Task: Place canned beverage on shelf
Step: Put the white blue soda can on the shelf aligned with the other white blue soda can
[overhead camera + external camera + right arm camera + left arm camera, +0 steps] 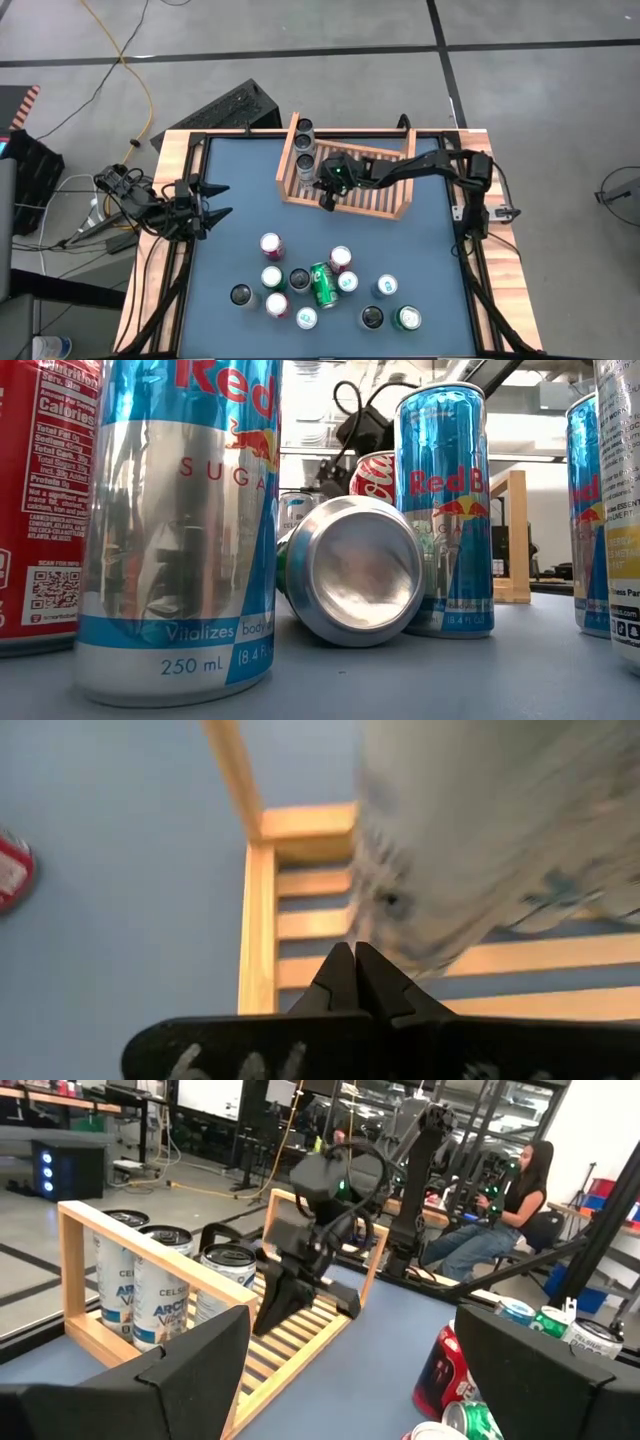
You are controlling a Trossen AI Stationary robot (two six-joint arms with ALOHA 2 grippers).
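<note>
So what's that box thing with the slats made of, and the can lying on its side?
The shelf looks like pale, unpainted wood: light tan boards, with slats across its base. The tipped-over can looks like thin metal, probably aluminium: its bare round end is silvery and shiny, dished inward, and blurry reflections show in it. Its side is printed green.

In the right wrist view a pale can (480,840) is blurred past reading and cut off by the frame, while in the low view near cans (170,520) run off the edges and hide most of the shelf (510,535) behind them.
</note>
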